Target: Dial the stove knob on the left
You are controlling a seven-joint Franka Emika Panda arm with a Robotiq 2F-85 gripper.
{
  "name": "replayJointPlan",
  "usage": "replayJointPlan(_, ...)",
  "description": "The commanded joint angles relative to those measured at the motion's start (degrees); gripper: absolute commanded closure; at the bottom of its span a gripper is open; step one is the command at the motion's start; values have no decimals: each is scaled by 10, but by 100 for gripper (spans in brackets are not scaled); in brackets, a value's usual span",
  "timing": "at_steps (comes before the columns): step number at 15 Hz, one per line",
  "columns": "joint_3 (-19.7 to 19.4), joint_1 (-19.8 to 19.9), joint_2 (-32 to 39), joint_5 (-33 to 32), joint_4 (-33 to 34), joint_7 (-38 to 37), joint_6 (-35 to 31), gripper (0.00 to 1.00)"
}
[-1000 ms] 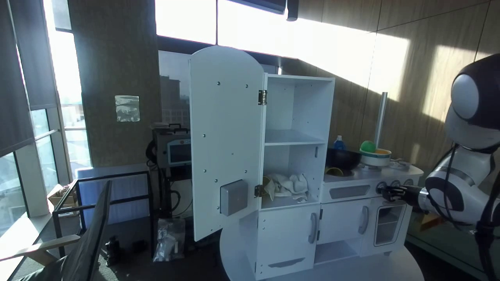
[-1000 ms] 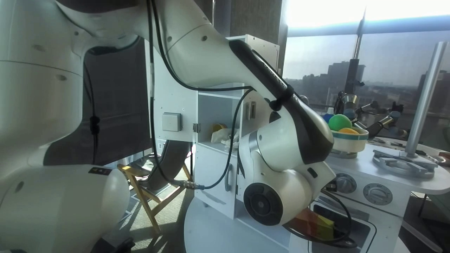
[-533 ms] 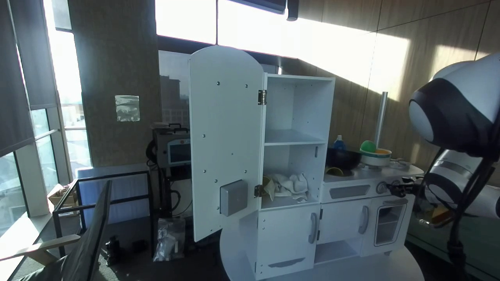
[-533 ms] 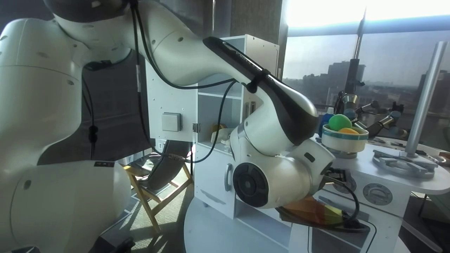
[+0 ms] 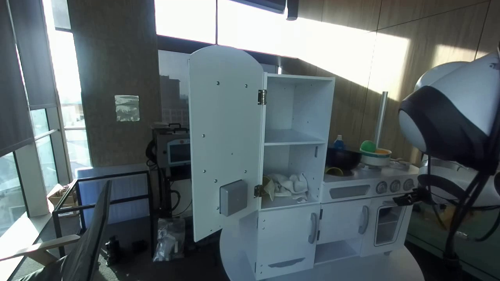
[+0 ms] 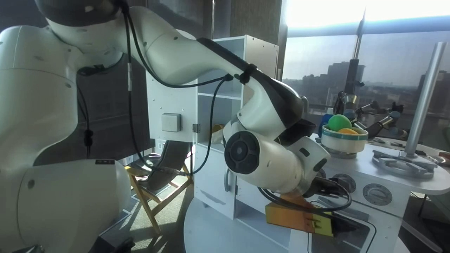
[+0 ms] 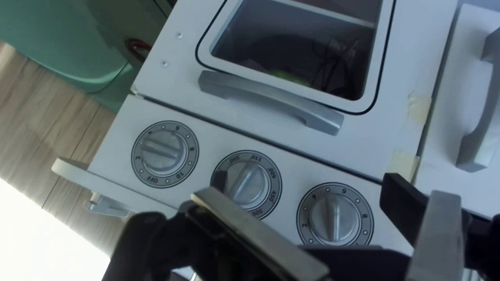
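Note:
The stove (image 5: 345, 191) is the low white counter section, its row of round grey knobs showing in both exterior views. Its left knob (image 5: 381, 187) is uncovered. In the wrist view, which stands upside down, that left knob (image 7: 335, 218) appears at the right, its ridge pointing between 4 and 6. My gripper (image 7: 308, 189) is open around it in that picture, with nothing held. A finger (image 7: 220, 181) overlaps the edge of the middle knob (image 7: 248, 183). In an exterior view the gripper (image 5: 404, 199) hangs just below the knobs, apart from the left one.
A grey oven handle (image 7: 271, 97) juts out below the knobs. On the counter stand a black pan (image 5: 343, 158), a bowl (image 6: 344, 142) with a green ball, and a metal pole (image 6: 427, 98). The tall cupboard's arched door (image 5: 226, 144) hangs open.
My gripper has drawn back from the left knob, moving away and slightly down, and its jaws have opened. The knobs, partly covered before, now show.

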State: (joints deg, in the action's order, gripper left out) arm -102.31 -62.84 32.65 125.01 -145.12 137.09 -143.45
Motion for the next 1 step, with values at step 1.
replayJointPlan(1, -16, -52, -7, -162, -16, -140, -51, 0)
